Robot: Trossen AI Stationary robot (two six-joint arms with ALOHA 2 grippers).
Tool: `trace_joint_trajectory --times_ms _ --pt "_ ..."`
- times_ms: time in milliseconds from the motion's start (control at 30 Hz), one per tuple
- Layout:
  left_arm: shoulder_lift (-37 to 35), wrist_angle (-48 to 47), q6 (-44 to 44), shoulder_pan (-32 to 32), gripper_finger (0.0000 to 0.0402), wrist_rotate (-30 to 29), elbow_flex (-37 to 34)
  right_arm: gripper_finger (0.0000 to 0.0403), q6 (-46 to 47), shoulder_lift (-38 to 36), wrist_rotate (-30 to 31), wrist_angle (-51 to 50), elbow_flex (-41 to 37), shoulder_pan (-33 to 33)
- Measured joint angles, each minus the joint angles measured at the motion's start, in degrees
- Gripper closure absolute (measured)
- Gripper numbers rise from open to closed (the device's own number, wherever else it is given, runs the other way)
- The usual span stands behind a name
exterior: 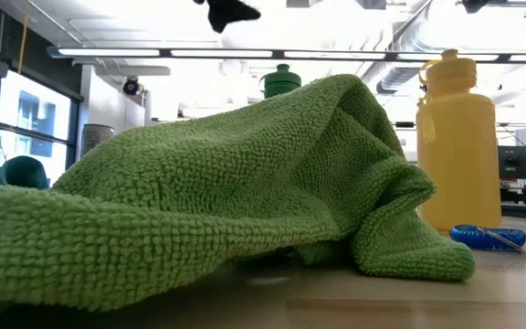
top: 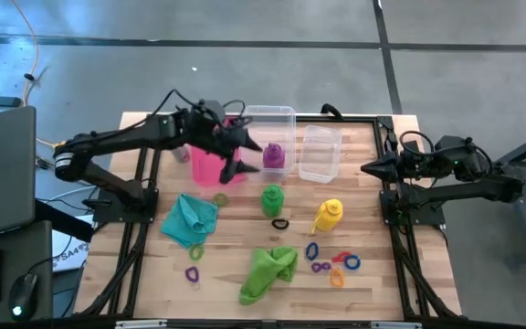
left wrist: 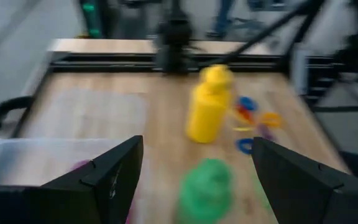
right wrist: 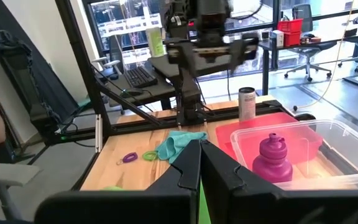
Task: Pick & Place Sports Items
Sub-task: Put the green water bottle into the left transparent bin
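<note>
My left gripper (top: 243,160) hangs open and empty above the near edge of the pink bin (top: 206,164), beside the purple bottle (top: 274,155). That bottle stands in a clear bin (top: 270,117). In the left wrist view the green bottle (left wrist: 207,186) shows past the open fingers and the yellow bottle (left wrist: 208,106) stands farther off. The green bottle (top: 272,199) and yellow bottle (top: 329,215) stand on the table. The teal cloth (top: 190,219) and lime cloth (top: 268,272) lie rumpled. My right gripper (top: 368,167) is shut and empty at the table's right edge.
A second clear bin (top: 320,153) sits right of the first. A grey cylinder (right wrist: 247,102) stands left of the pink bin. Small rings lie scattered: a black one (top: 280,223), blue ones (top: 352,262), and a green one (top: 196,250) near the teal cloth. A black frame edges the table.
</note>
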Motion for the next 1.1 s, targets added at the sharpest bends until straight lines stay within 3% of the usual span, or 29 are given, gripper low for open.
trace_joint_trajectory --times_ms 133,500,1100 --pt "0.53 0.16 0.28 -3.41 0.0106 0.76 0.04 0.0403 -0.36 0.00 -0.01 0.01 0.01 0.00" --pt "7.30 0.54 -1.49 -8.13 0.0106 -9.11 0.04 0.0403 -0.44 0.00 -0.03 -0.01 0.01 0.00" --pt "12.67 1.84 -3.02 -8.21 0.0106 -9.15 -0.04 0.0403 -0.49 0.00 -2.46 -0.40 0.01 0.00"
